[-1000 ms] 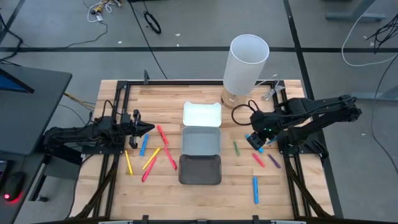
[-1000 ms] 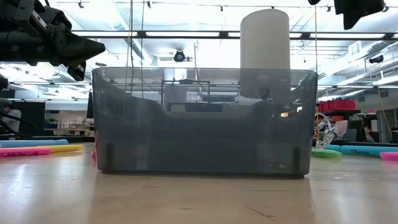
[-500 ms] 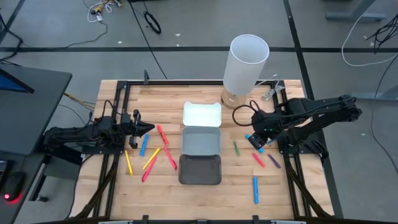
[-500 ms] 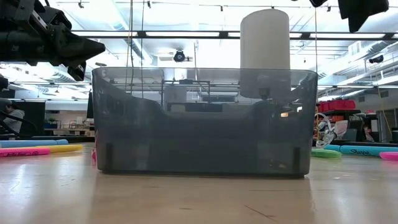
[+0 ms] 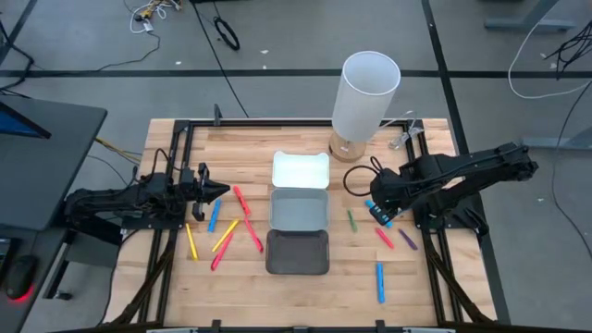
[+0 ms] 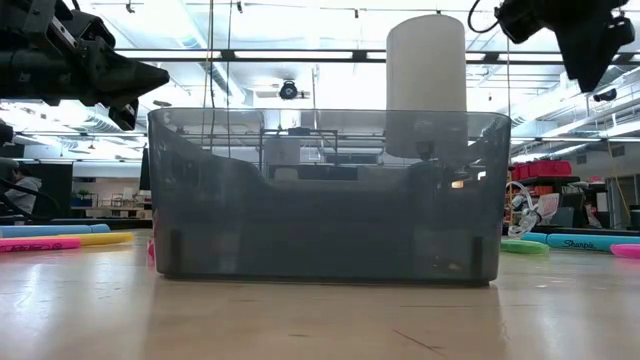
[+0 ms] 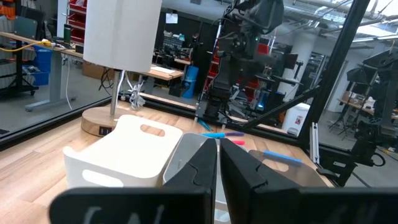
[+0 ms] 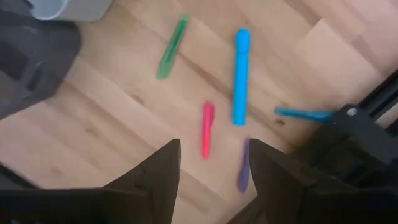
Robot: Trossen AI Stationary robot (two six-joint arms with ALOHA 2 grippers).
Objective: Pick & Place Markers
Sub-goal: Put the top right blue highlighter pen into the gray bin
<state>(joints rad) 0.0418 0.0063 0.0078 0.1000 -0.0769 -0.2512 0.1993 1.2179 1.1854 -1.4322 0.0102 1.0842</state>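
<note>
Over the table's right side, the right gripper (image 5: 377,211) hovered open above pink, purple, green and blue markers (image 8: 208,129); the left gripper (image 5: 220,191) waited closed by the left-side markers (image 5: 225,235).

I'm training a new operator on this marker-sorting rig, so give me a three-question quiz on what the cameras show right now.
1. True or false: the left gripper is shut and holds nothing.
2. Which tray lies nearest the tall white cylinder? A) the white tray B) the light grey tray C) the dark tray
3. Fill in: the green marker lies on the table on the ___ arm's side of the trays.

Key:
1. True.
2. A.
3. Right; the right gripper hovers open over the markers there.
</note>
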